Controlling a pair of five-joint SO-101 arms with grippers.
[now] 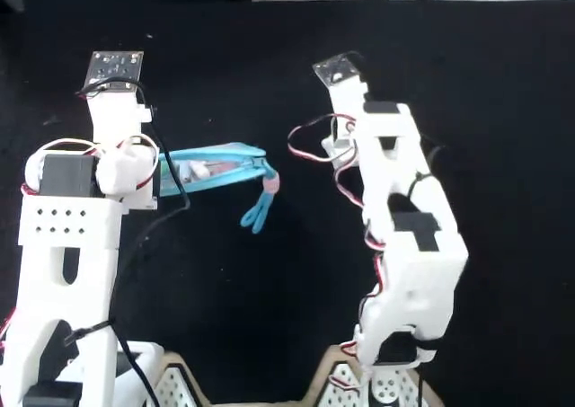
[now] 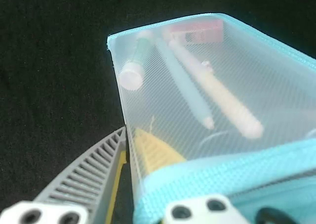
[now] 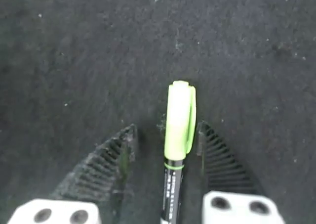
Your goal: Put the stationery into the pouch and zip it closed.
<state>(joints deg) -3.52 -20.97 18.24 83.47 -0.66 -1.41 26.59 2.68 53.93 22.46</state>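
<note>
Left end effector (image 2: 131, 135): clamped on one mesh pouch (image 2: 266, 70), left half of table (image 1: 269, 317); contents three pens (image 2: 217, 93), one red eraser (image 2: 197, 31). Right end effector (image 3: 166, 129): fingers apart astride one green marker (image 3: 178, 115) on the table.

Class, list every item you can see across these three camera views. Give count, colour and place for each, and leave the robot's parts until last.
pouch: 1, translucent with teal trim, gripped at one end by the left gripper
zipper pull: 1, blue and pink, at the pouch's free end
capped stick: 1, green with white cap, inside the pouch
blue pen: 1, light blue, inside the pouch
cream pen: 1, inside the pouch, beside the blue pen
red item: 1, inside the pouch; too blurred to name
marker: 1, black with green cap, lying on the table
table: 1, black
left gripper: 1, shut on the pouch
right gripper: 1, open, straddling the marker
</note>
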